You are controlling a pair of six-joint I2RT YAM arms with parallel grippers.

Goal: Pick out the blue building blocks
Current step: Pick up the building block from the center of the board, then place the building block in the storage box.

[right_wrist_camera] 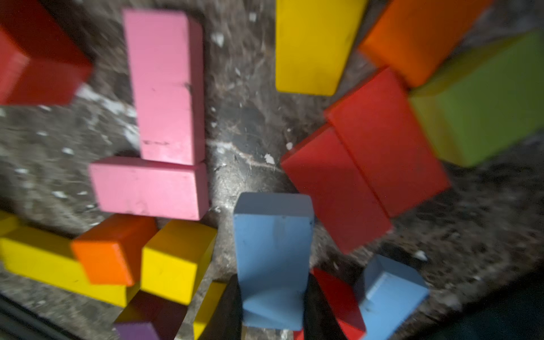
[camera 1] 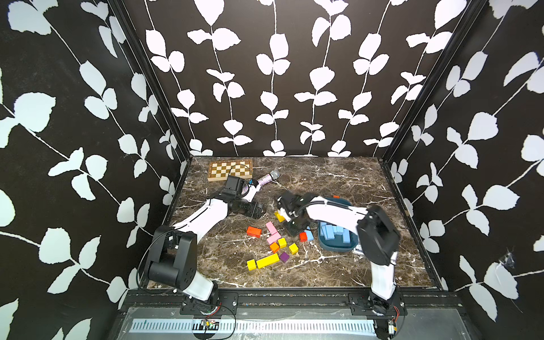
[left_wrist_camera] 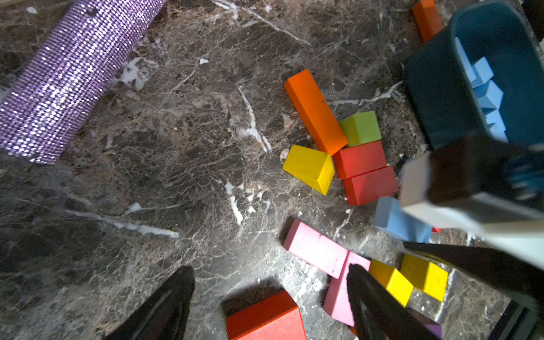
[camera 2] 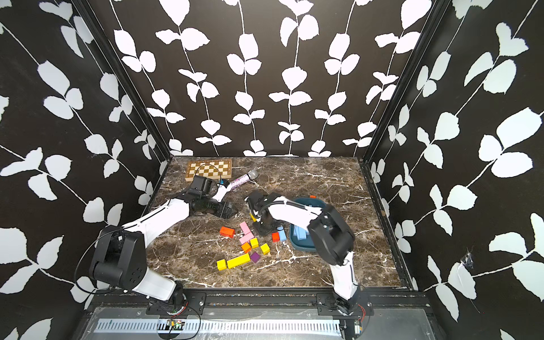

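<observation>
**Right arm has a blue bar pinched; lift and drop into the tray comes next**

- Table (camera 1: 323,182): one marble top. The sort looks nearly done.
- Tray (camera 1: 335,249): one, dark teal, on the robot's right. It holds a heap of blue blocks (camera 1: 335,232). The right arm covers part of it, so no exact count; at least six show.
- Right gripper (right_wrist_camera: 272,294): down in the mixed pile just beside the tray, fingers nearly closed and pressed on both sides of a blue bar (right_wrist_camera: 273,235). This reads as a grip. I cannot tell if the bar is off the table, as the wrist view is blurred.
- Left gripper (left_wrist_camera: 269,269): fingers spread wide with nothing between them, hovering near the pile, well apart from the tray.
- Loose blue: two, the pinched bar plus a second blue block (right_wrist_camera: 388,291) just beside a red cube (right_wrist_camera: 338,297).
- Non-blue, leave alone: five yellow blocks (camera 1: 267,260), two pink blocks (camera 1: 270,228), one purple block (camera 1: 284,257), one green block (left_wrist_camera: 360,128). Reds and oranges are partly hidden, not counted.
- Next: lift straight up clear of the red cube, go over the tray rim, release. Then take the second blue block.
</observation>
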